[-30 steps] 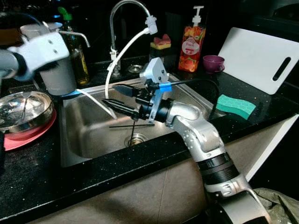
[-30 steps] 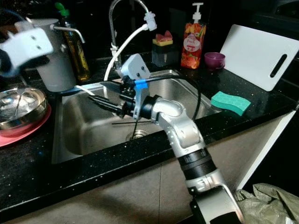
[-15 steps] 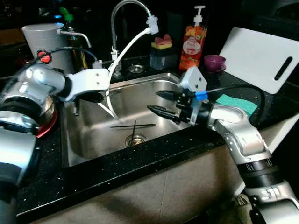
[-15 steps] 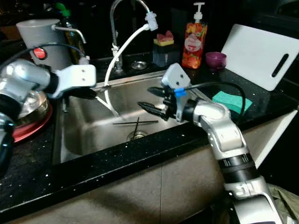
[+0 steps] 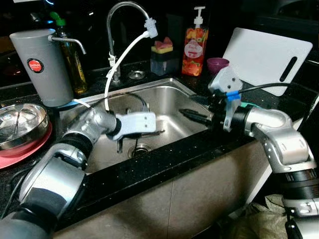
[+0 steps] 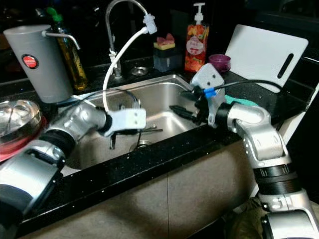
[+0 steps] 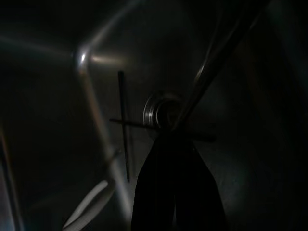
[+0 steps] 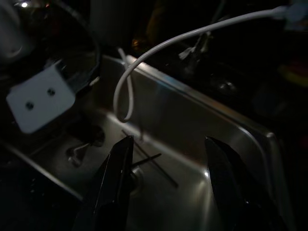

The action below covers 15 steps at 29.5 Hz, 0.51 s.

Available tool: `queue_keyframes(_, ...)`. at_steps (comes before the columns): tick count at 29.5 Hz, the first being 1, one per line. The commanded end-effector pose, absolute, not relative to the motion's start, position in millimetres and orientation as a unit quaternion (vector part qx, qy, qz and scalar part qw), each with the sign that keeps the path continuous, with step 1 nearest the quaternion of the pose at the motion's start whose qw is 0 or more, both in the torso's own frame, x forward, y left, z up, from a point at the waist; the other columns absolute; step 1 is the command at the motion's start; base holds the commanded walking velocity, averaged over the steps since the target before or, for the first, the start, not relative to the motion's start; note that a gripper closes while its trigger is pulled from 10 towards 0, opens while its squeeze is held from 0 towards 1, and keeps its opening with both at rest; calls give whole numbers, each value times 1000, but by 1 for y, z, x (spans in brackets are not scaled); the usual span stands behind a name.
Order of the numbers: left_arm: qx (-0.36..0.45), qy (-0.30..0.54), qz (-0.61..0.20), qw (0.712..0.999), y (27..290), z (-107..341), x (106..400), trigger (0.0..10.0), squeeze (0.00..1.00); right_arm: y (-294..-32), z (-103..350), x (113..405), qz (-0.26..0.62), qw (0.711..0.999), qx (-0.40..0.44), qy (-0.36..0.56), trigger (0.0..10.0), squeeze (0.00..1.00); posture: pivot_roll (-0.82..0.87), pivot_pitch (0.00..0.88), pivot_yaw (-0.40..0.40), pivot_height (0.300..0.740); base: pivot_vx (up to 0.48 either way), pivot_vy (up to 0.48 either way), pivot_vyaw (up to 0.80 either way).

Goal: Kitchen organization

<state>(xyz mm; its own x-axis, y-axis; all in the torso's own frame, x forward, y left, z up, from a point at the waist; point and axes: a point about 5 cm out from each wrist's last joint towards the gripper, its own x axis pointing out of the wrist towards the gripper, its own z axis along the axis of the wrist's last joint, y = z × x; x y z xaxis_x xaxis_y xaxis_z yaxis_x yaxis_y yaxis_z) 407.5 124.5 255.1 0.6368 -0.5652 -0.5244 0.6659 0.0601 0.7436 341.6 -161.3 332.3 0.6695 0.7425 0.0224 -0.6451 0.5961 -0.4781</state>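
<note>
Glossy steel sink [image 5: 169, 97], speckled countertop [image 5: 149, 167]

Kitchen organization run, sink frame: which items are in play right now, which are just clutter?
In play:
- left gripper, down in the sink, fingers together
- two crossed black chopsticks by the drain
- right gripper, open at the sink's right edge

Clutter:
- soap bottle
- white cutting board
- grey pitcher
- steel bowl
- purple cup
</note>
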Motion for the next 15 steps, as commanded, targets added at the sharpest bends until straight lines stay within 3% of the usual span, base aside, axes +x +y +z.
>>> queue_keyframes(1, 545, 59, -420, 723, 131, 246, 407, 10000, 937, -152, 342, 337, 404, 877, -224, -128, 10000, 0, -26, 134, 36, 740, 0, 0, 0)
queue_keyframes(2, 544, 60, -416, 726, 133, 246, 407, 10000, 1000, -150, 343, 337, 410, 875, -224, -130, 10000, 0, -26, 134, 36, 740, 0, 0, 0)
queue_keyframes(6, 546, 62, -409, 729, 140, 246, 407, 10000, 1000, -143, 346, 335, 423, 868, -224, -133, 10000, 0, -26, 134, 36, 740, 0, 0, 0)
queue_keyframes(12, 542, 47, -404, 735, 170, 268, 403, 10000, 1000, -122, 343, 329, 476, 839, -232, -129, 10000, 0, 1, 135, 19, 740, 0, 0, 0)
queue_keyframes(13, 546, 41, -402, 734, 175, 275, 402, 10000, 820, -119, 342, 328, 483, 834, -233, -128, 10000, 0, 1, 135, 19, 740, 0, 0, 0)
queue_keyframes(14, 548, 34, -399, 734, 179, 284, 401, 10000, 0, -117, 342, 328, 491, 830, -235, -127, 10000, 0, 9, 133, 16, 740, 0, 0, 0)
queue_keyframes(15, 548, 34, -399, 734, 179, 284, 401, 10000, 0, -117, 342, 328, 491, 830, -235, -127, 10000, 0, 9, 133, 16, 740, 0, 0, 0)
